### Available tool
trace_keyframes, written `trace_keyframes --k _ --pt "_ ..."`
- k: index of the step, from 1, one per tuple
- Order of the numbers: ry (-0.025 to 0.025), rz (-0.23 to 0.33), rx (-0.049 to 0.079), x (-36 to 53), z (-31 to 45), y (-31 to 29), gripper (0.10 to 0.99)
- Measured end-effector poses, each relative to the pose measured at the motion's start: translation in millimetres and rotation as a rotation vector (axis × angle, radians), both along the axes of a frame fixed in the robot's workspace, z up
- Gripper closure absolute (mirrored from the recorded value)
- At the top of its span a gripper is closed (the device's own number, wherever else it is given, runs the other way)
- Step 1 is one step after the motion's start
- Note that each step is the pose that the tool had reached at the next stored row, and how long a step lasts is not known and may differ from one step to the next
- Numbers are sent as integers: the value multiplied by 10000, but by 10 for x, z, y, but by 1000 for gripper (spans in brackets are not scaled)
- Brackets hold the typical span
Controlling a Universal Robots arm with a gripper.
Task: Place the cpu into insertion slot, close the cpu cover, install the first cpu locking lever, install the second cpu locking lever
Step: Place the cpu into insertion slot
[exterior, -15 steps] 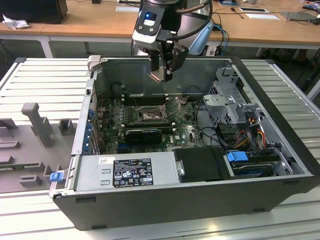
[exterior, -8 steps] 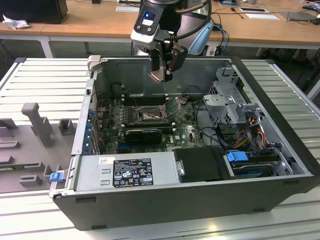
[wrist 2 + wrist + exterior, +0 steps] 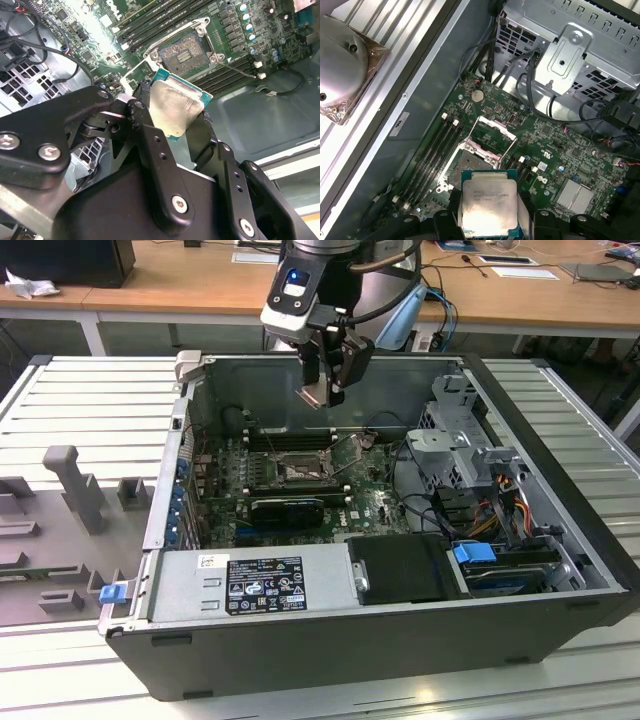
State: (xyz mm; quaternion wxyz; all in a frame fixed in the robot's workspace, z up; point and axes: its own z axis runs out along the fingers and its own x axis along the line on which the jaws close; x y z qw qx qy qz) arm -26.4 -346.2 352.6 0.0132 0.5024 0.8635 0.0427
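My gripper (image 3: 322, 390) hangs above the open computer case, shut on the cpu (image 3: 312, 395). The chip's pale silvery face on a green-edged board shows between the black fingers in both wrist views (image 3: 175, 107) (image 3: 487, 202). Below it on the green motherboard lies the insertion slot (image 3: 300, 471) (image 3: 187, 50) (image 3: 470, 162), its contact field bare. The cpu cover (image 3: 492, 131) (image 3: 131, 75), a silver frame with a window, stands raised at one side of the socket. A thin metal locking lever (image 3: 239, 70) sticks out beside the socket.
The case walls (image 3: 330, 370) ring the motherboard. A power supply (image 3: 250, 585) and black cover sit at the near side, and a drive cage (image 3: 465, 440) with cables stands on the exterior view's right. Long memory slots (image 3: 432, 155) flank the socket. Grey fixtures (image 3: 75, 485) stand outside the case.
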Motion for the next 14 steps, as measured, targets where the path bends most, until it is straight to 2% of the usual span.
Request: trace_keyframes --k 14 --pt "0 -353 1 0 -13 0 557"
